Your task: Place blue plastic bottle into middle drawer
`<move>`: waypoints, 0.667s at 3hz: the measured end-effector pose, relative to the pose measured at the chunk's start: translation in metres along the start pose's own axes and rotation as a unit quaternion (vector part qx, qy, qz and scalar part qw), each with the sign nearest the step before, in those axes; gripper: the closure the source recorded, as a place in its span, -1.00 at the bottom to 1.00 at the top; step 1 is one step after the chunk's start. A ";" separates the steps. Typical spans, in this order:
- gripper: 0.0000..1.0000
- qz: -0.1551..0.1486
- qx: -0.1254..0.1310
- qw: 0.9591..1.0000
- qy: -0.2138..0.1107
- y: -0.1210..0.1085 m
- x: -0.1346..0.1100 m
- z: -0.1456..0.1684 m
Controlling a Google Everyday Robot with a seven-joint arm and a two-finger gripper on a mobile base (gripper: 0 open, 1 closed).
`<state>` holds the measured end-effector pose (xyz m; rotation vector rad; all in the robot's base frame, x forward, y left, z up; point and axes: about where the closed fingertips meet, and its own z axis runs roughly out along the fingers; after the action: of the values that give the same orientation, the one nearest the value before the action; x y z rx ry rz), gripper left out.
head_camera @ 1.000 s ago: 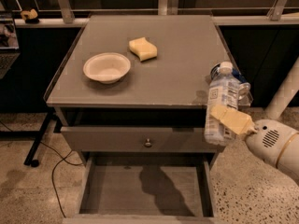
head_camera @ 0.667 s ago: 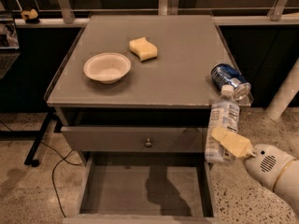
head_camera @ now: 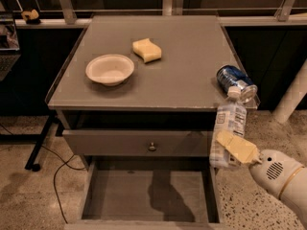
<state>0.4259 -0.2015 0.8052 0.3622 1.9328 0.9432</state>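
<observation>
Upright bottle (head_camera: 229, 123) (in gripper (head_camera: 232, 150)) by drawer (head_camera: 120, 195)

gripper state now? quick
Gripper: closed on the small clear plastic water bottle with white cap, held upright by the right side of the open wide grey drawer.

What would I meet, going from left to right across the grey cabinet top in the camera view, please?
First the white round bowl → yellow wavy sponge → shiny blue drink can. The gripper, shut on the clear plastic water bottle, sits just below the can, beside the open grey drawer, so both are left unordered.
</observation>
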 end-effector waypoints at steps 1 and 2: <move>1.00 0.016 0.015 1.000 -0.017 -0.010 0.013 -0.005; 1.00 0.036 0.033 0.998 -0.038 -0.027 0.031 -0.013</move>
<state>0.4019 -0.2076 0.7697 0.5036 1.8959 0.9004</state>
